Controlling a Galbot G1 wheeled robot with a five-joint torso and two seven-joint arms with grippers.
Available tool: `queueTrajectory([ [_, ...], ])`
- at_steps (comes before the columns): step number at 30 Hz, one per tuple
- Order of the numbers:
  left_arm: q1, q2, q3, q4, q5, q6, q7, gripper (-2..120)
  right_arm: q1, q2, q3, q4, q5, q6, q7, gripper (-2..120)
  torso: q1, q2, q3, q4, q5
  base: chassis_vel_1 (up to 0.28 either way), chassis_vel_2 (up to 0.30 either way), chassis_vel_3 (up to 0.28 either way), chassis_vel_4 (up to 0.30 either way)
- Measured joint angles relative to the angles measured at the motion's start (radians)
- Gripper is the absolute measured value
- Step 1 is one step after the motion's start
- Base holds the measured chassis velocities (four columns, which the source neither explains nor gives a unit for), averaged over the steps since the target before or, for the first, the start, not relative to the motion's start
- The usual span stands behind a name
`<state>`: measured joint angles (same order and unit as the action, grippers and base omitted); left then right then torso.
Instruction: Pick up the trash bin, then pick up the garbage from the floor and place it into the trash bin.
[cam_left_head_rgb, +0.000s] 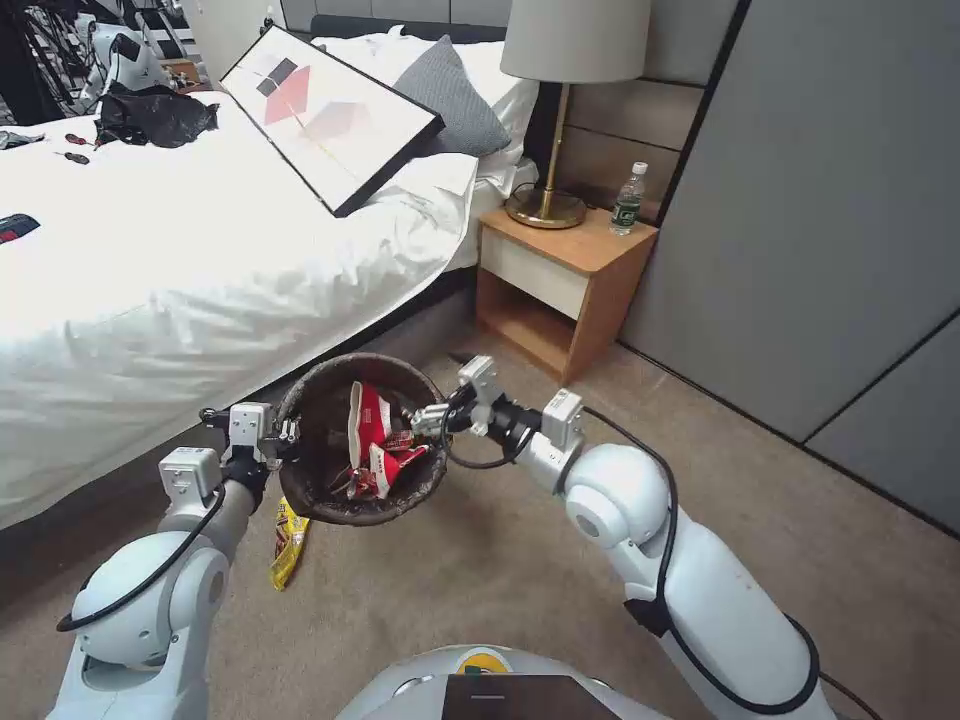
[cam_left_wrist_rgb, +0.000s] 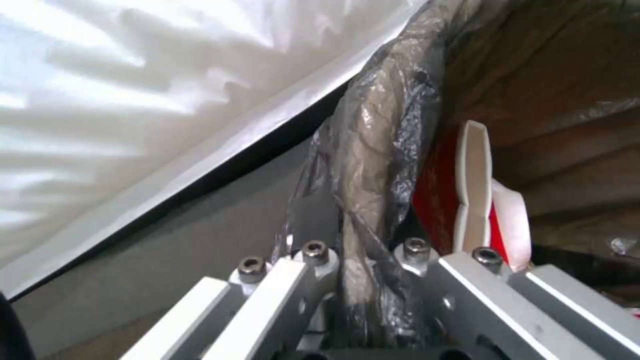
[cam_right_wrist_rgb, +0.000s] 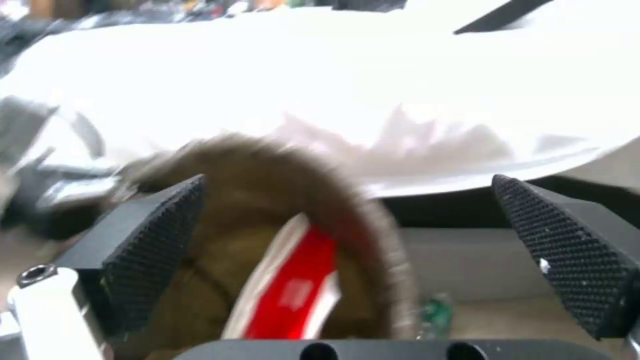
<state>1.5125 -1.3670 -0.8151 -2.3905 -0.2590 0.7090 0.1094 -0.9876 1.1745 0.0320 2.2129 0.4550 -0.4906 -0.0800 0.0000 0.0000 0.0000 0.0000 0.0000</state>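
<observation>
Left gripper (cam_left_head_rgb: 290, 432) jaws clamp the round bag-lined trash bin (cam_left_head_rgb: 305, 405) rim; right gripper (cam_left_head_rgb: 428, 420) jaws wide over crinkled red packets (cam_left_head_rgb: 375, 440).

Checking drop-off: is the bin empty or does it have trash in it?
Not empty. The bin, held at its rim by the left claw, has red-and-white packets inside; right claw open over it.

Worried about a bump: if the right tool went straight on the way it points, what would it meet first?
Probably the red-and-white snack packets inside the trash bin. The open right tool points across its mouth. Beyond lies the far rim, which the left tool grips; depth is unclear.
</observation>
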Motion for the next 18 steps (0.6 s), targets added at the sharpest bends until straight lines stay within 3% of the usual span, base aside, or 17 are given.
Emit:
queueTrajectory([
  [2,0.001,-0.001,-0.002,-0.003,-0.001,0.003,0.003,3,-0.029,0.023,0.046,0.005,0.012,0.038,0.068,100,0.000,0.000,0.000,0.0000,-0.0001,0.000,0.000,0.000,0.000],
  [7,0.001,-0.002,-0.005,-0.003,-0.002,0.004,0.008,3,-0.098,0.072,0.142,-0.009,-0.024,0.102,0.111,100,0.000,0.000,0.000,-0.0002,0.0002,0.000,0.000,0.000,0.000],
  [18,0.000,-0.002,-0.005,-0.002,-0.003,0.003,0.016,3,-0.264,0.105,0.273,-0.021,-0.166,0.213,0.127,100,0.000,0.000,0.000,-0.0001,0.0000,0.000,0.000,0.000,0.000],
])
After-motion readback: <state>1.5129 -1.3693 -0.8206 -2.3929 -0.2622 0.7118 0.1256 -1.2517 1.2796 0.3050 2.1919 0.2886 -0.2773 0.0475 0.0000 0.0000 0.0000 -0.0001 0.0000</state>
